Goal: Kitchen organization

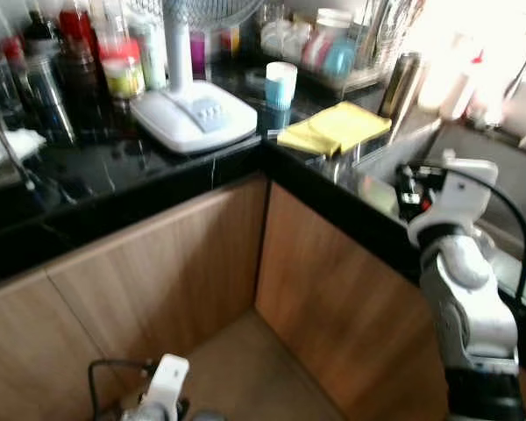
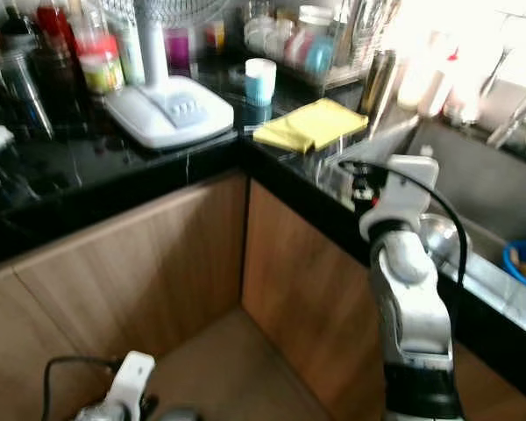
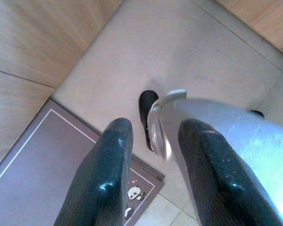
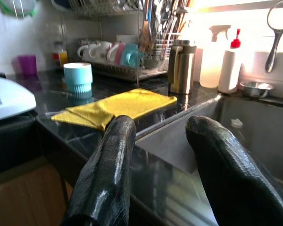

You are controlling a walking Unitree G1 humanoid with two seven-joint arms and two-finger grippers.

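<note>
A yellow cloth (image 1: 336,128) lies folded on the black counter (image 1: 114,189) at the corner, just left of the sink (image 1: 486,162). A light blue cup (image 1: 280,85) stands behind it. My right arm is raised at the counter's front edge by the sink. In the right wrist view my right gripper (image 4: 160,127) is open and empty, pointing over the counter edge toward the yellow cloth (image 4: 118,107) and the cup (image 4: 78,77). My left gripper (image 3: 155,129) hangs low and open above the floor, holding nothing.
A white fan base (image 1: 193,114) and several bottles (image 1: 79,61) crowd the left counter. A dish rack with mugs (image 4: 118,54), a steel flask (image 4: 181,66) and spray bottles (image 4: 228,63) stand behind the sink. A grey mat (image 3: 33,174) lies on the floor by the wooden cabinets (image 1: 184,272).
</note>
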